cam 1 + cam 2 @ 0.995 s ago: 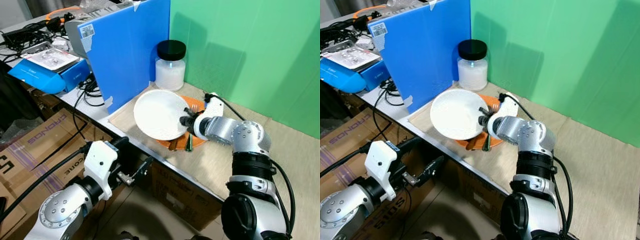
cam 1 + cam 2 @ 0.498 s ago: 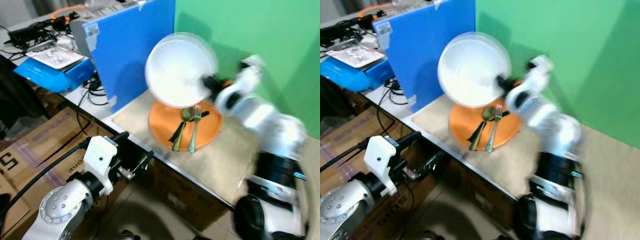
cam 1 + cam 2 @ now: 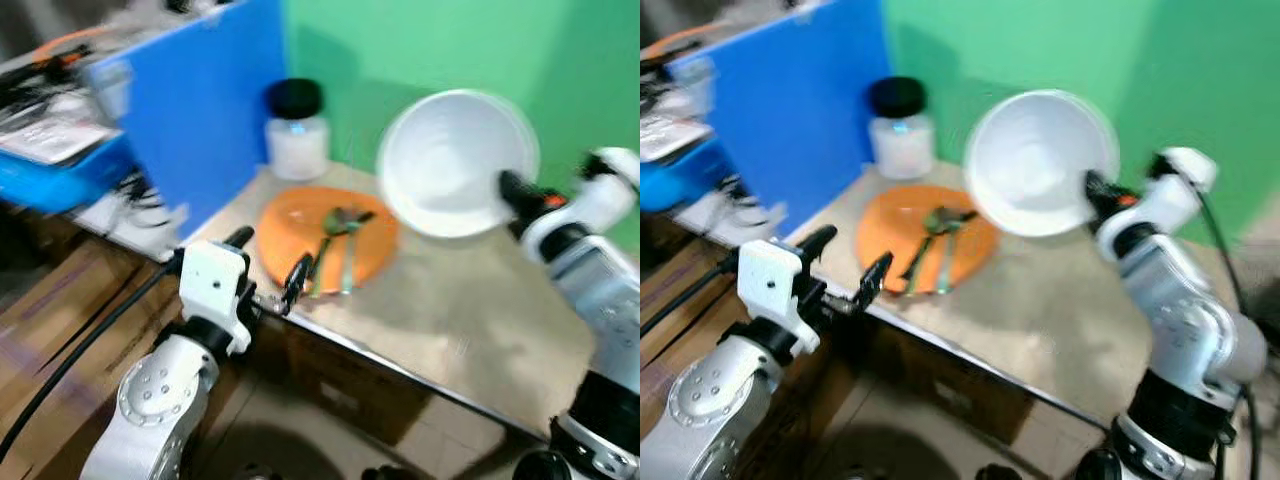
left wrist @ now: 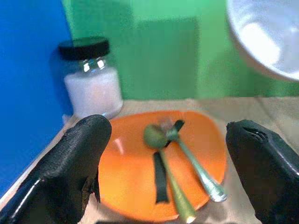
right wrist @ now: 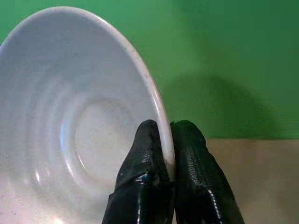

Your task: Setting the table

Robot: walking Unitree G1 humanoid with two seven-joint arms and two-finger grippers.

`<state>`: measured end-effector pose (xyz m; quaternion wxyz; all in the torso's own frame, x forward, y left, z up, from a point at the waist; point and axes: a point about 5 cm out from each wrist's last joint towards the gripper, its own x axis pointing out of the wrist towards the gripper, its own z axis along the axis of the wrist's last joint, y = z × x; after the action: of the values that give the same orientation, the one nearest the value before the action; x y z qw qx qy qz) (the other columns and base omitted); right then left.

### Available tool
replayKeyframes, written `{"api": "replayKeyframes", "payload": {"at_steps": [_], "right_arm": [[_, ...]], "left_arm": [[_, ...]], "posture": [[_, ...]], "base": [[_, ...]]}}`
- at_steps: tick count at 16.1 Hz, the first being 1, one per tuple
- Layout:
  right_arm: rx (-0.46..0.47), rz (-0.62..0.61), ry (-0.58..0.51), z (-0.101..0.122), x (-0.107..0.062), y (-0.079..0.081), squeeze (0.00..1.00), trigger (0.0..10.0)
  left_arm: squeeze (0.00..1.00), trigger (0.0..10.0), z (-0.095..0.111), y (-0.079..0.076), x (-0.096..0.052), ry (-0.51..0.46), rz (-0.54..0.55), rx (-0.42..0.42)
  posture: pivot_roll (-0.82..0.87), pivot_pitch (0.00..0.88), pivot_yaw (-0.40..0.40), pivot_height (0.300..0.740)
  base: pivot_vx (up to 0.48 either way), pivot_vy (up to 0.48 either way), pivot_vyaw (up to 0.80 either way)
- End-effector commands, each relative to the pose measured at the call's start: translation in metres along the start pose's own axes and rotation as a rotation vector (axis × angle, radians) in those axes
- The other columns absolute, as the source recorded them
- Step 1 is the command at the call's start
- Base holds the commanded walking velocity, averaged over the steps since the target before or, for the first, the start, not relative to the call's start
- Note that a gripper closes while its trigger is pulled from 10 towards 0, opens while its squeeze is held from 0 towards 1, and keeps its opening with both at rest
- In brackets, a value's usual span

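Change: half a second ago the white bowl [image 3: 456,162] hung above the orange plate [image 3: 325,238]; now the right gripper [image 3: 508,186] carries it off to the robot's right, over bare tabletop, and the camera has swung too.
Left eye view: blurred. The bowl is tipped on edge in the air, its hollow facing the camera. A green spoon [image 3: 322,250] and a fork [image 3: 348,256] lie on the plate. A jar with a black lid [image 3: 296,128] stands behind the plate, beside a blue panel [image 3: 190,110]. The left gripper [image 3: 268,268] hovers at the table's near edge, just short of the plate.
Right eye view: same layout, the bowl well clear of the plate.
Left wrist view: the left fingers [image 4: 70,172] are spread wide with nothing between them; plate, spoon and fork lie beyond.
Right wrist view: both black fingers [image 5: 145,186] are pinched tight on the bowl's rim, one inside, one outside.
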<state>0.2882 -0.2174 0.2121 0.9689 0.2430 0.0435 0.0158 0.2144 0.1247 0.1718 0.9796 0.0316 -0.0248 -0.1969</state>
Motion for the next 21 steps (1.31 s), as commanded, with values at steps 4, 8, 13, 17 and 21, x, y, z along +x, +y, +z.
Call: {"api": "replayKeyframes", "payload": {"at_steps": [4,8,13,17,21], "right_arm": [[-0.114,-0.036,-0.062,0.001,-0.007,0.001,0.0,10.0],[-0.096,-0.064,-0.067,-0.006,-0.005,0.0,0.0,10.0],[-0.096,-0.069,-0.067,-0.01,0.002,0.004,0.0,10.0],[-0.168,-0.082,-0.064,-0.015,0.003,0.007,0.0,10.0],[-0.12,-0.156,-0.044,-0.021,0.001,-0.004,0.0,10.0]], "left_arm": [[0.0,10.0,0.007,0.017,-0.001,-0.028,0.165,0.079],[0.0,10.0,0.004,0.031,-0.016,0.012,0.282,0.128],[0.0,10.0,-0.001,0.026,-0.018,0.031,0.301,0.098],[0.0,10.0,-0.005,0.028,-0.017,0.039,0.339,0.076],[0.0,10.0,-0.011,0.03,-0.018,0.069,0.372,0.025]], "posture": [[-0.08,0.004,0.055,0.74],[-0.06,0.0,0.019,0.74],[-0.06,0.0,0.004,0.74],[-0.07,0.0,0.007,0.74],[-0.08,0.01,0.013,0.74]], "base": [[0.0,0.0,-0.8],[0.0,0.0,-0.8],[0.0,0.0,-0.8],[0.0,0.0,-0.8],[0.0,0.0,-0.8]]}}
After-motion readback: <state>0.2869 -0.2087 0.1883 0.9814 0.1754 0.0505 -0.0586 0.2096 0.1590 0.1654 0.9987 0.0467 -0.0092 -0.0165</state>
